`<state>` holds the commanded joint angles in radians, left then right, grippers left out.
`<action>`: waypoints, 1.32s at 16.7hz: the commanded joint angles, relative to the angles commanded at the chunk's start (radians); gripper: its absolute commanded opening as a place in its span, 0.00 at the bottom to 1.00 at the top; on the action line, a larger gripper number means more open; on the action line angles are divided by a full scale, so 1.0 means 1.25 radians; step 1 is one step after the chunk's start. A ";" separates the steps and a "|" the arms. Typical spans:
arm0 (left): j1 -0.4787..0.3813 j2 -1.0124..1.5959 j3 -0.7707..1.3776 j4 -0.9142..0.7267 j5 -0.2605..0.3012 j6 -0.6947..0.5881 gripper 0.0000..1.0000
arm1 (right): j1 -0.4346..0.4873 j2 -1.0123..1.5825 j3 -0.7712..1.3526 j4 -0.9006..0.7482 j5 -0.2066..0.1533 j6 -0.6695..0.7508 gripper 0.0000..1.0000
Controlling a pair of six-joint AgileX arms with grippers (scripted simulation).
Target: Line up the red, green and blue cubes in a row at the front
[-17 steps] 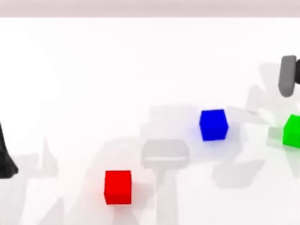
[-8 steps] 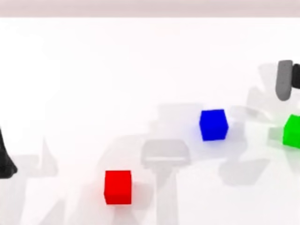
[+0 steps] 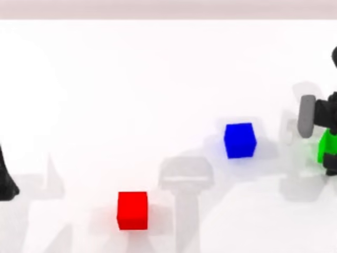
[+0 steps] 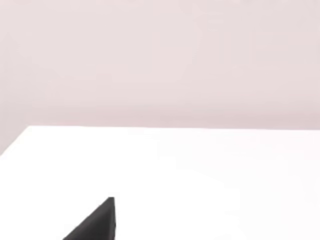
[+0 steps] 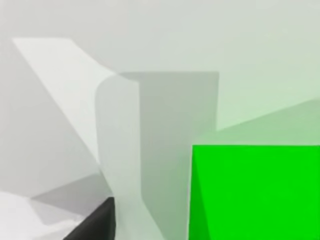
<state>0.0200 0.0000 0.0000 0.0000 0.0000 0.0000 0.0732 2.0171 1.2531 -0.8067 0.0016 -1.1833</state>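
Note:
The red cube sits near the front, left of centre. Farther back and to the right is the blue cube. At the table's right edge the green cube is partly covered by my right gripper, which hangs open over it; one grey finger stands just left of the cube. In the right wrist view the green cube fills only the lower right, and one dark fingertip shows at the bottom left. My left gripper stays parked at the left edge, and a single dark fingertip shows in the left wrist view.
The white table ends at a back edge under a pale wall. Soft grey shadows of the arms lie across the front half.
My right gripper has come forward from behind the green cube and now covers part of it. The three cubes and the left arm have not moved.

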 joint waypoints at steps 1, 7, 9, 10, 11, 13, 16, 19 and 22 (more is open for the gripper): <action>0.000 0.000 0.000 0.000 0.000 0.000 1.00 | 0.000 0.000 0.000 0.000 0.000 0.000 1.00; 0.000 0.000 0.000 0.000 0.000 0.000 1.00 | 0.000 0.000 0.000 0.000 0.000 0.000 0.70; 0.000 0.000 0.000 0.000 0.000 0.000 1.00 | 0.000 0.000 0.000 0.000 0.000 0.000 0.55; 0.000 0.000 0.000 0.000 0.000 0.000 1.00 | 0.000 0.000 0.000 0.000 0.000 0.000 0.47; 0.000 0.000 0.000 0.000 0.000 0.000 1.00 | 0.000 0.000 0.000 0.000 0.000 0.000 0.40; 0.000 0.000 0.000 0.000 0.000 0.000 1.00 | 0.000 0.000 0.000 0.000 0.000 0.000 0.25; 0.000 0.000 0.000 0.000 0.000 0.000 1.00 | 0.000 0.000 0.000 0.000 0.000 0.000 0.02; 0.000 0.000 0.000 0.000 0.000 0.000 1.00 | 0.000 0.000 0.000 0.000 0.000 0.000 0.00; 0.000 0.000 0.000 0.000 0.000 0.000 1.00 | 0.000 0.000 0.000 0.000 0.000 0.000 0.00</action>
<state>0.0200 0.0000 0.0000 0.0000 0.0000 0.0000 0.0732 2.0171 1.2531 -0.8067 0.0016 -1.1833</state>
